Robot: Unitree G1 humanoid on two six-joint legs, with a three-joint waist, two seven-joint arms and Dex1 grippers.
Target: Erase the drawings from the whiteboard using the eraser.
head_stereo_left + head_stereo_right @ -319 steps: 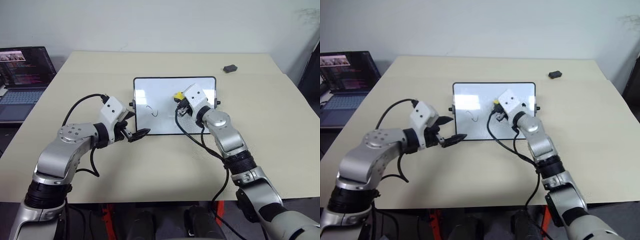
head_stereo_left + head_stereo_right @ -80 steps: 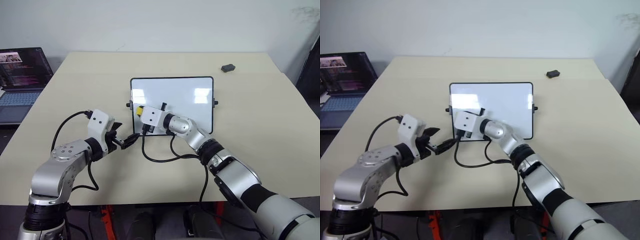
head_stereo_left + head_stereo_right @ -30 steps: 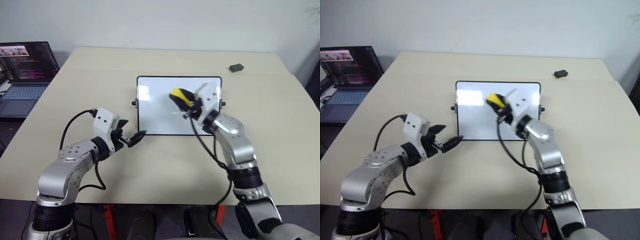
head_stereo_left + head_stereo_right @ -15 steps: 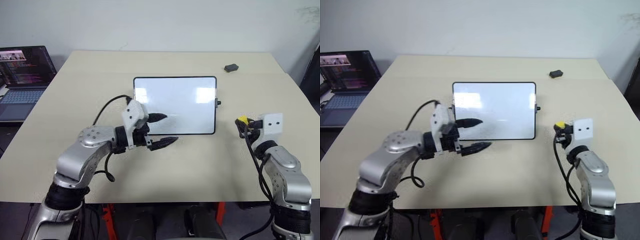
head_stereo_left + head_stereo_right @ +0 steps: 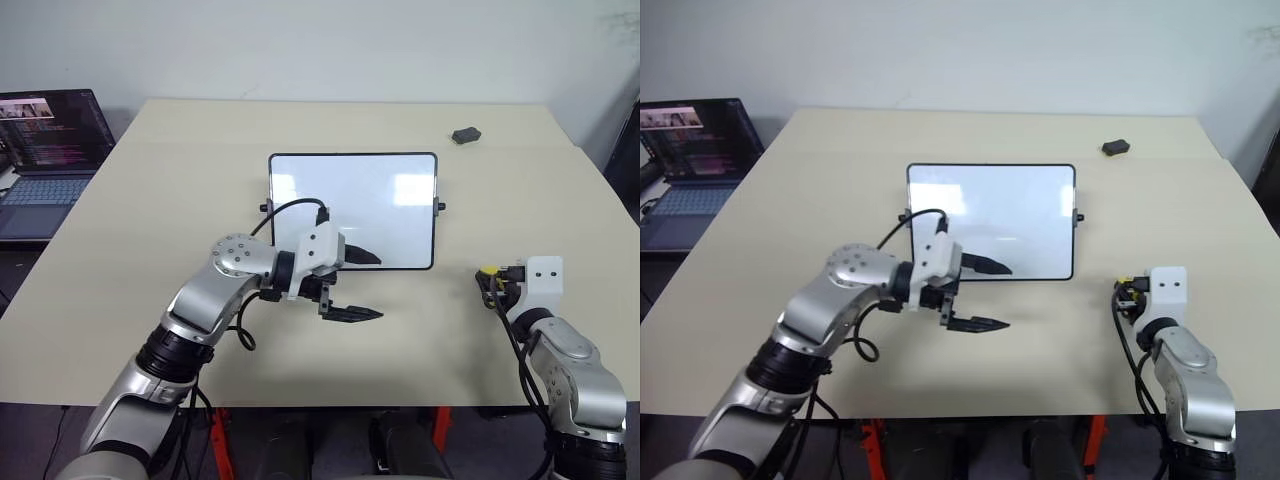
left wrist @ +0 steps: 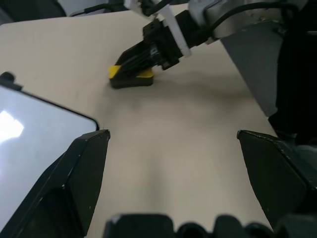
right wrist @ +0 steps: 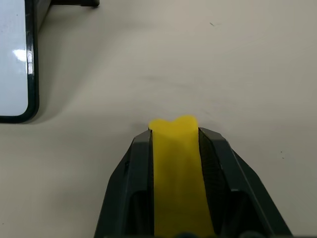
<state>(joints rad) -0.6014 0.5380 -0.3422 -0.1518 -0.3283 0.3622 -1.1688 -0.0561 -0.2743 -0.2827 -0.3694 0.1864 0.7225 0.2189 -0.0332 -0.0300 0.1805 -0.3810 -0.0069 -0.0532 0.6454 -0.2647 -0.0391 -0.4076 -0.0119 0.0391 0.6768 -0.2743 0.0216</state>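
1. The whiteboard stands in the middle of the table, its white face showing no marks that I can make out. By that look the wiping itself seems done.

2. The right gripper sits low over the table at the near right, well clear of the whiteboard's right edge. Its two fingers pinch the eraser between them, the yellow block squeezed so its tip bulges past the fingertips. In the left wrist view the eraser appears to rest on or just above the tabletop, which suits setting it down off the board.

3. The left gripper hangs at the near edge of the whiteboard, pointing right, jaws spread wide and holding nothing. One finger overlaps the board's near rim, the other lies over bare table. Whether it touches the frame I cannot tell; the pose fits steadying the board.

4. A small dark lump sits far right and a laptop stands off the table's left; neither matters here.
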